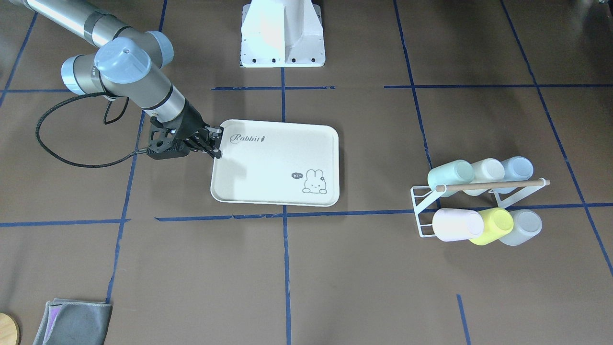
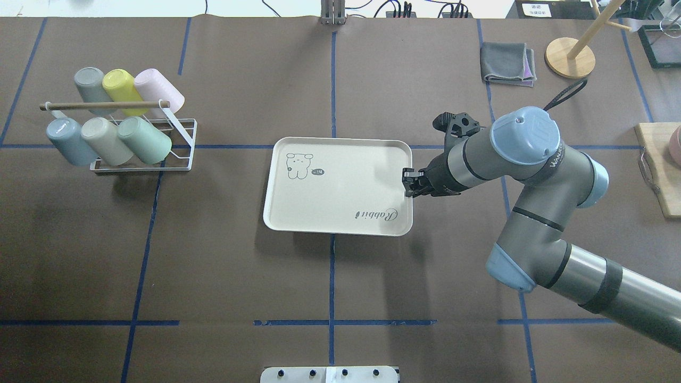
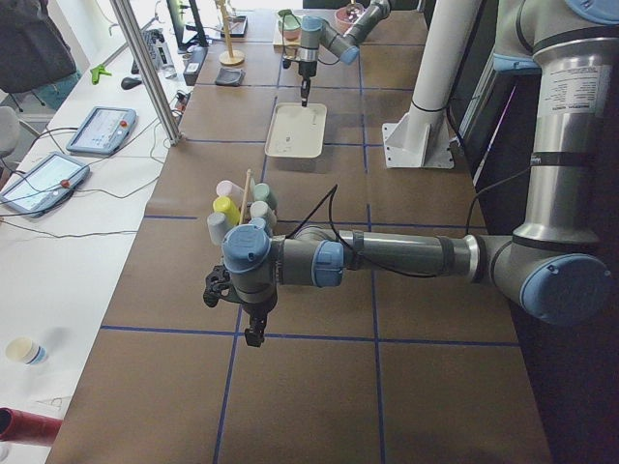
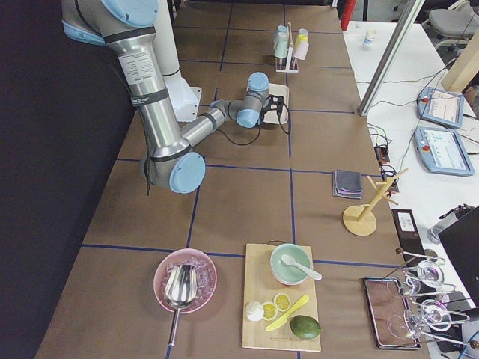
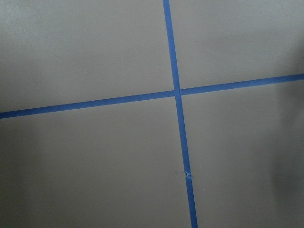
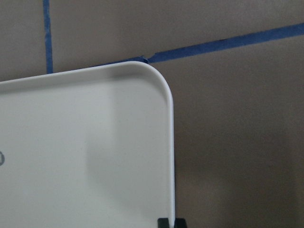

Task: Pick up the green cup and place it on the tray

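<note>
The green cup [image 1: 449, 174] lies on its side in the upper row of a white wire rack [image 1: 423, 211], and also shows in the overhead view [image 2: 144, 140]. The cream tray [image 1: 268, 163] with the "Rabbit" script is held up over the table's middle. My right gripper [image 1: 216, 143] is at the tray's edge on the robot's right; in the right wrist view its fingertips [image 6: 163, 222] sit close together astride the rim [image 6: 170, 156]. My left gripper [image 3: 253, 335] hangs over bare table far from the rack, and I cannot tell whether it is open or shut.
The rack also holds a cream, a pale blue, a pink, a yellow [image 1: 493, 225] and a grey cup under a wooden rod. A folded grey cloth [image 2: 508, 64], a wooden stand [image 2: 569, 53] and a cutting board [image 2: 657, 165] are at the robot's right.
</note>
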### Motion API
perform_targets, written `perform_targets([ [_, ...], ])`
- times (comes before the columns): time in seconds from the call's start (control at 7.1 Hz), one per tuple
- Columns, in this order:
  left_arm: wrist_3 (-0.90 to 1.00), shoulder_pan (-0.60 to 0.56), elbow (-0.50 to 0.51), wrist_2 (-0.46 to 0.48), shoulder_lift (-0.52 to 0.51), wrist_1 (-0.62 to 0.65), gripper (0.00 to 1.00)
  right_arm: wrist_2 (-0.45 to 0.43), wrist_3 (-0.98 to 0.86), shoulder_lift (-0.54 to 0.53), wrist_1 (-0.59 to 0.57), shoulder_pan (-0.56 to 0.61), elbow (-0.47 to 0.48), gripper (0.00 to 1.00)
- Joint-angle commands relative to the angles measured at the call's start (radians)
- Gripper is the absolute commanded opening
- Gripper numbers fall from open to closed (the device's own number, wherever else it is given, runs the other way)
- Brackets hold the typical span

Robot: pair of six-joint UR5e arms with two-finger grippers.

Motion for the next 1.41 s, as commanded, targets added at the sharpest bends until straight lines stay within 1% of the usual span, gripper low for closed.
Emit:
perform_targets([
  [0.0, 0.0, 0.0, 0.0, 0.0, 0.0, -0.001, 1.0, -0.014, -0.001, 0.002, -0.002, -0.025, -0.003, 0.01],
  [0.14, 0.0, 0.0, 0.0, 0.0, 0.0, 0.001, 1.0, -0.014, -0.001, 0.005, -0.001, -0.03, -0.011, 0.03],
  [0.28, 0.0, 0.0, 0.0, 0.001, 0.0, 0.001, 1.0, -0.012, -0.001, 0.008, -0.002, -0.032, -0.013, 0.32],
  [0.42, -0.001, 0.0, 0.0, 0.0, -0.002, 0.001, 1.0, -0.014, -0.003, 0.009, -0.002, -0.032, -0.011, 0.99],
  [0.7, 0.003, 0.0, -0.001, 0.002, -0.011, -0.004, 1.0, -0.011, -0.003, 0.009, -0.002, -0.026, -0.002, 1.0],
  [0.84, 0.014, 0.005, -0.029, 0.009, -0.032, 0.007, 1.0, -0.002, -0.001, 0.009, -0.004, -0.001, 0.004, 1.0],
  [0.99, 0.035, 0.011, -0.088, 0.005, -0.028, 0.004, 1.0, 0.009, -0.003, 0.003, -0.025, 0.029, 0.019, 1.0],
  [1.13, 0.037, 0.015, -0.138, 0.0, -0.031, 0.005, 1.0, 0.018, -0.004, 0.0, -0.097, 0.059, 0.05, 1.0],
  [1.27, 0.035, 0.015, -0.173, -0.003, -0.031, 0.005, 1.0, 0.02, -0.015, -0.003, -0.219, 0.091, 0.106, 1.0],
])
